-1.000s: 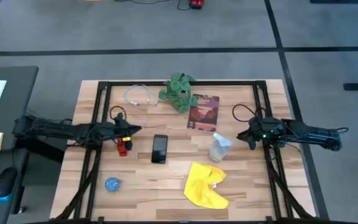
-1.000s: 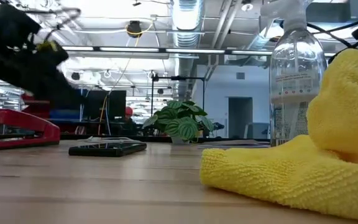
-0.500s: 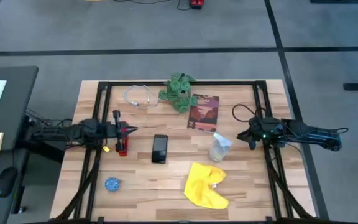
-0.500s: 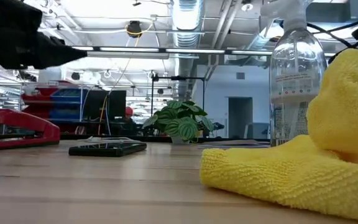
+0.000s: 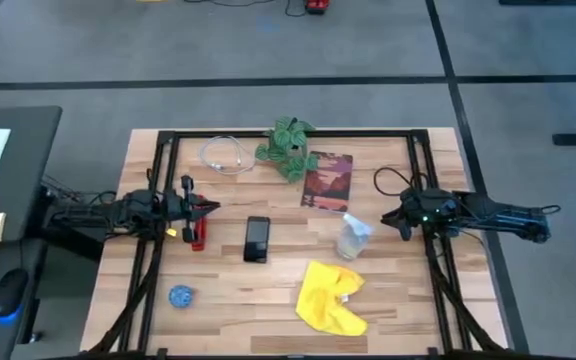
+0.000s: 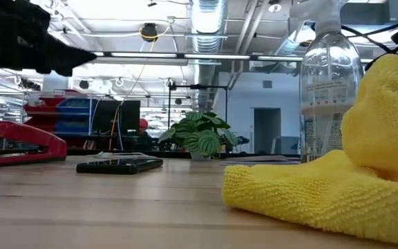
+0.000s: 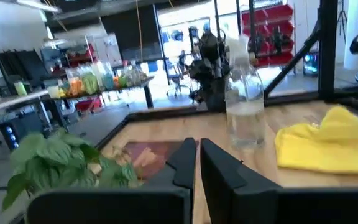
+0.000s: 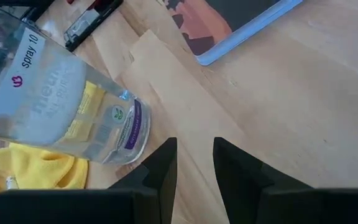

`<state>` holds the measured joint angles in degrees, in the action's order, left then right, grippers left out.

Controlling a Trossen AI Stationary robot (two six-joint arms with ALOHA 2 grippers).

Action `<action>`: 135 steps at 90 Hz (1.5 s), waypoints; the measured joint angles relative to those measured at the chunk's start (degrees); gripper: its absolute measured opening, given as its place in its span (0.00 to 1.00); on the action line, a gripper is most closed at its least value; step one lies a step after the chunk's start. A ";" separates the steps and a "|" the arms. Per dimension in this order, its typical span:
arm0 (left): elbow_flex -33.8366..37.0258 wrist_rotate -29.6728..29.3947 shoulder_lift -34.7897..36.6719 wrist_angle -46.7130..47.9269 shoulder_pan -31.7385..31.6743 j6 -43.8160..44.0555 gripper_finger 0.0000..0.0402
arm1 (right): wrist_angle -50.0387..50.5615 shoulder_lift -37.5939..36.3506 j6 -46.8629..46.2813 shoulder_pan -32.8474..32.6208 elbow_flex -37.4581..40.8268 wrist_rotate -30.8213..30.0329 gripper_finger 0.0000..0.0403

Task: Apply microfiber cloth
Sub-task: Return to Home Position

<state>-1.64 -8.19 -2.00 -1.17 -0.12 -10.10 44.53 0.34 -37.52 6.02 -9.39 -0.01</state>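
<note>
Cloth (image 5: 331, 297), crumpled at lower centre of the high view, well apart from left gripper (image 5: 208, 207) (mid-left, fingers almost together, empty) and right gripper (image 5: 389, 219) (mid-right, fingers narrowly parted, empty), is likely soft, light and limp, best pinched at its raised fold.

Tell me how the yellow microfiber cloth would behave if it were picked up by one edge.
The microfiber cloth lies crumpled in soft folds, so it would probably droop limply. Its fluffy pile suggests it is light and unlikely to slip.
</note>
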 joint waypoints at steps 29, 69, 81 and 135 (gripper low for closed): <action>-0.36 0.21 0.02 2.29 0.00 0.07 0.00 | 0.00 -0.22 0.07 -1.77 0.00 -0.45 0.23; -0.30 -0.28 0.02 1.73 0.00 0.07 0.00 | -38.86 -0.25 43.59 -8.05 -0.50 -5.68 0.23; -0.20 -0.42 0.02 0.85 0.00 0.07 0.00 | -37.88 -0.23 46.85 -6.36 2.73 9.59 0.23; -0.14 -0.23 0.02 0.59 0.00 0.06 0.00 | -45.59 0.02 32.98 4.35 8.98 -0.13 0.23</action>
<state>-1.78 -8.43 -1.98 -0.58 -0.12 -10.04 -1.06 0.36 -4.54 10.37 -0.40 -0.14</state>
